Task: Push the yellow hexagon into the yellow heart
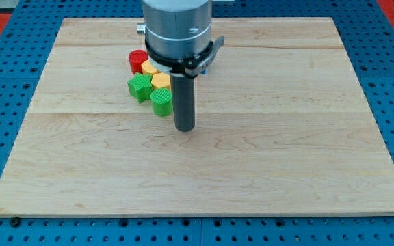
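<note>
Five blocks: red cylinder (137, 61), two yellow pieces (155, 74), green star (140, 87), green cylinder (161, 102), clustered touching.
My tip (185, 128): just right of green cylinder, poised for pushing.
Jaws: none; rod only.

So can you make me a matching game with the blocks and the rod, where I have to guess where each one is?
Things:
1. red block
2. green block with the bumpy star-like edge
3. round green block
4. my tip

Places:
A. nearest the view's bottom of all four, just right of the cluster
B. top of the cluster, nearest the view's top
C. left side of the cluster, below the red one
D. bottom of the cluster, right beside the rod

Pairs: 1-B, 2-C, 3-D, 4-A

The two yellow blocks sit in the middle, between the red and green ones.
</note>
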